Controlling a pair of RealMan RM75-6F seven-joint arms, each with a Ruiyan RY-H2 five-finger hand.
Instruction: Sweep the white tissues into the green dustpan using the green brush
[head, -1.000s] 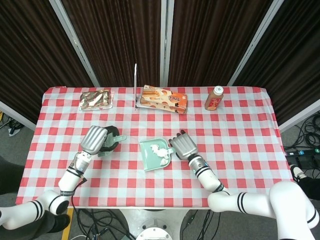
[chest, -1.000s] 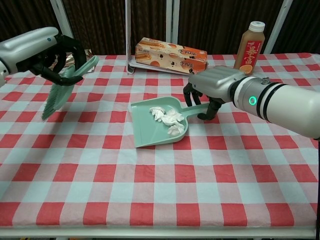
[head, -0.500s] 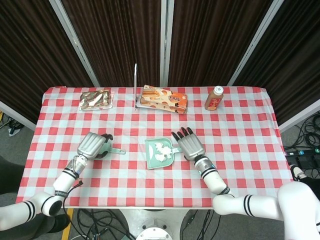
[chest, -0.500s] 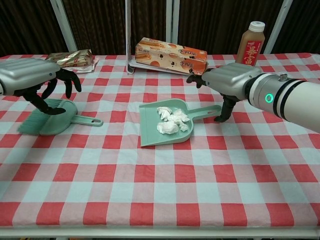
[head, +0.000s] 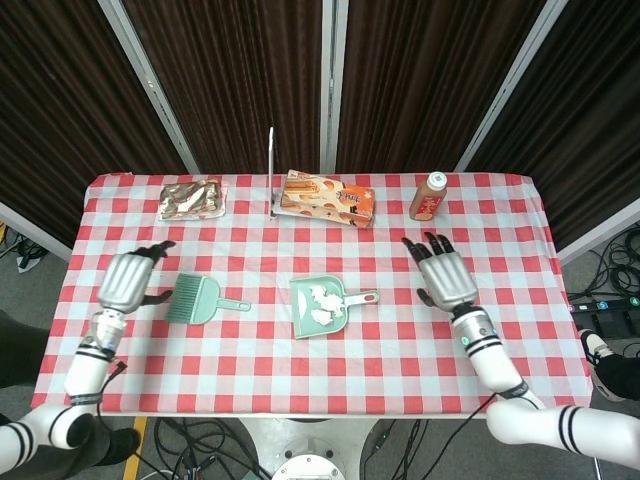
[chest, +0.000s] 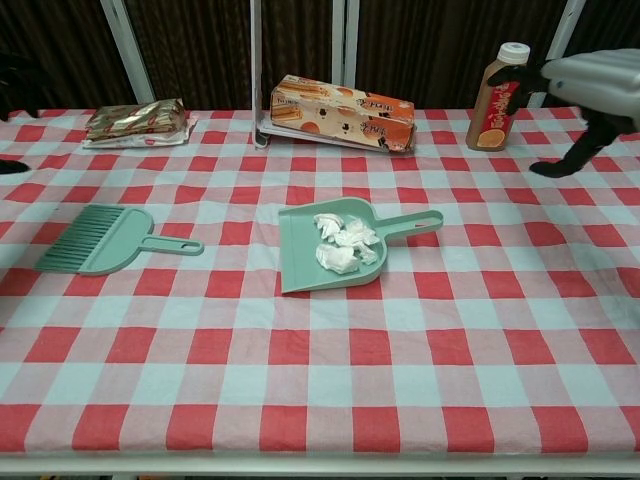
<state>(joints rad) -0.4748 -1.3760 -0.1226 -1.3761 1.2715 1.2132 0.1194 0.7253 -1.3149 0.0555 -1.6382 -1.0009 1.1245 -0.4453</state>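
The green dustpan (head: 318, 308) (chest: 310, 258) lies flat in the middle of the table with the white tissues (head: 320, 299) (chest: 341, 243) heaped inside it. The green brush (head: 199, 299) (chest: 100, 240) lies flat to its left, handle pointing toward the pan. My left hand (head: 127, 282) hovers open just left of the brush, holding nothing; the chest view shows only a dark fingertip at its left edge. My right hand (head: 445, 278) (chest: 590, 85) is open, well to the right of the dustpan handle, fingers spread and apart from it.
A biscuit box (head: 328, 198) (chest: 342, 111) and a thin metal stand (head: 271, 170) sit at the back centre. A snack packet (head: 192, 197) (chest: 135, 122) lies back left. A brown drink bottle (head: 428, 196) (chest: 497, 97) stands back right, close to my right hand.
My left hand lowered the brush to the table, let go and drew back left. My right hand released the dustpan handle and pulled away to the right.
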